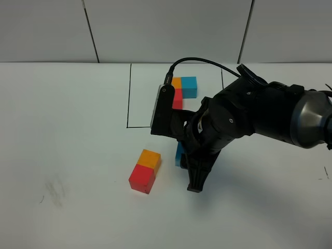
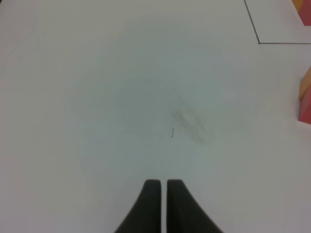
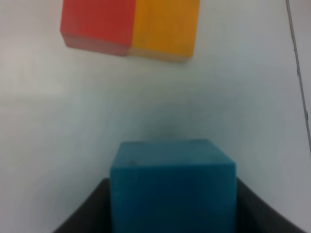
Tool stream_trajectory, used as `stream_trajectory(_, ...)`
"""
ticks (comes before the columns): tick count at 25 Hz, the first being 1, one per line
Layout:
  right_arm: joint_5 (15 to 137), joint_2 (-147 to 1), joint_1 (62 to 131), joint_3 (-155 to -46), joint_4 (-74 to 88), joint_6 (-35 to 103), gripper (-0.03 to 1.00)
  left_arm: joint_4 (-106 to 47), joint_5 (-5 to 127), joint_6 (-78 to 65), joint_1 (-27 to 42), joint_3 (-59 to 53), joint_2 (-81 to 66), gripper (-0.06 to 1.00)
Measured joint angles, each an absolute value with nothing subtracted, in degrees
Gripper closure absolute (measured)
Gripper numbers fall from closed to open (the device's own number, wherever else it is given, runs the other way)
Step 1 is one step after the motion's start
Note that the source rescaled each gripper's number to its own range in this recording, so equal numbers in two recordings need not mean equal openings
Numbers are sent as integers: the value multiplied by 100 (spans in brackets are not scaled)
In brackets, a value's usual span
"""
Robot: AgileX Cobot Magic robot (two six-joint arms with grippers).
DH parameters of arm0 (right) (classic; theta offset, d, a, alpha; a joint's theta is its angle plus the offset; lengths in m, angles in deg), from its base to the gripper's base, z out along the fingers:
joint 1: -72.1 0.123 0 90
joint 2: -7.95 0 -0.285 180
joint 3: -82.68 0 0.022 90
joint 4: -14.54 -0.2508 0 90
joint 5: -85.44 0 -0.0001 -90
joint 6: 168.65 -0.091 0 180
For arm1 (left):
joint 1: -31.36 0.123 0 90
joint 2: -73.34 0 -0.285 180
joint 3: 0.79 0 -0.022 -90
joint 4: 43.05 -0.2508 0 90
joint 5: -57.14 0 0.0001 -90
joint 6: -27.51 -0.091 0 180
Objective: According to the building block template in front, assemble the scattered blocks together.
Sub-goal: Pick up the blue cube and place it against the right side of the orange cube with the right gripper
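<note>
The right gripper (image 3: 172, 213) is grasping the cyan-blue cube (image 3: 173, 187), its jaws clenched on the cube's two sides, just beside the joined pair on the bench (image 1: 62, 129). That pair, the red cube (image 1: 141, 178) and the orange cube (image 1: 150, 158), is lying touching, its long axis running from the near red end toward the orange end, which points at the building block template (image 1: 183, 89) inside its black drawn rectangle (image 1: 128, 93). In the template the cyan-blue cube is sitting beside the orange one, so the held cube probably needs to go against the orange cube's side facing the right arm. The held cube is raised, not resting on the bench. The left gripper (image 2: 162, 187) is hovering with jaws clenched on nothing, well apart from the blocks; the right arm is the nearer.
</note>
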State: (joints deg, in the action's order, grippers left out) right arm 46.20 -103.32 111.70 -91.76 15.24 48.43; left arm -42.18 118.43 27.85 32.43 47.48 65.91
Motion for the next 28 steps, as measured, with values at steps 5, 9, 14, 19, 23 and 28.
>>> stream_trajectory(5, 4382, -10561, 11178, -9586, 1454, 4875, 47, -4218, 11843, 2785, 3243, 4748, 6591, 94)
stream_trajectory(9, 4294, -10831, 11268, -9828, 1454, 4875, 47, -4218, 11843, 2785, 3243, 4748, 6591, 94)
stream_trajectory(14, 4274, -11135, 11292, -10005, 1396, 4558, 47, -4218, 11843, 2785, 3243, 4748, 6591, 94)
stream_trajectory(19, 4315, -11292, 11292, -10070, 1402, 4388, 47, -4218, 11843, 2785, 3243, 4748, 6591, 94)
stream_trajectory(23, 4340, -11298, 11292, -10076, 1402, 4289, 47, -4218, 11843, 2785, 3243, 4748, 6591, 94)
stream_trajectory(28, 4471, -11305, 11292, -10076, 1402, 4227, 47, -4218, 11843, 2785, 3243, 4748, 6591, 94)
